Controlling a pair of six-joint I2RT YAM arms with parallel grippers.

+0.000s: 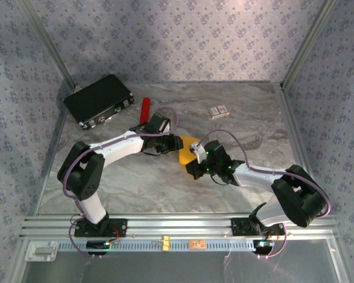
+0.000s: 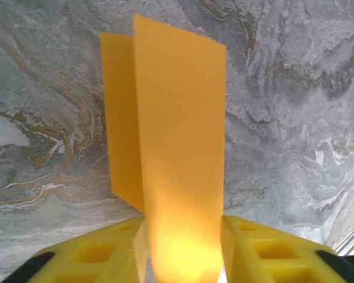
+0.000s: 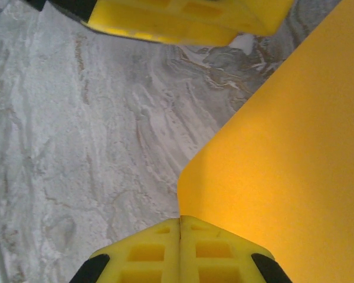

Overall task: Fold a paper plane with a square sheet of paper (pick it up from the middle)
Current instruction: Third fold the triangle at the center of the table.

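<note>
Here the paper sheet (image 1: 186, 150) hangs just above the middle of the marble table (image 1: 135, 183), bridged between the two arms. The left gripper (image 1: 176, 143) meets it from about 10 o'clock and the right gripper (image 1: 196, 157) from about 4 o'clock, so both are equally near. In the left wrist view the sheet shows as a folded strip with two layers, its long axis running from 6 o'clock up to 12 o'clock, straight out along the gripper's reach. The yellow fingers (image 2: 115, 250) stand apart with the strip filling the gap between them, and I cannot tell whether they press on it. In the right wrist view the fingers (image 3: 156, 244) are closed together, pinching an edge of the sheet, which spreads away toward 1 o'clock. As I judge it, the next crease depends on the left arm working along that 6-to-12 line while the right arm anchors the far end.
</note>
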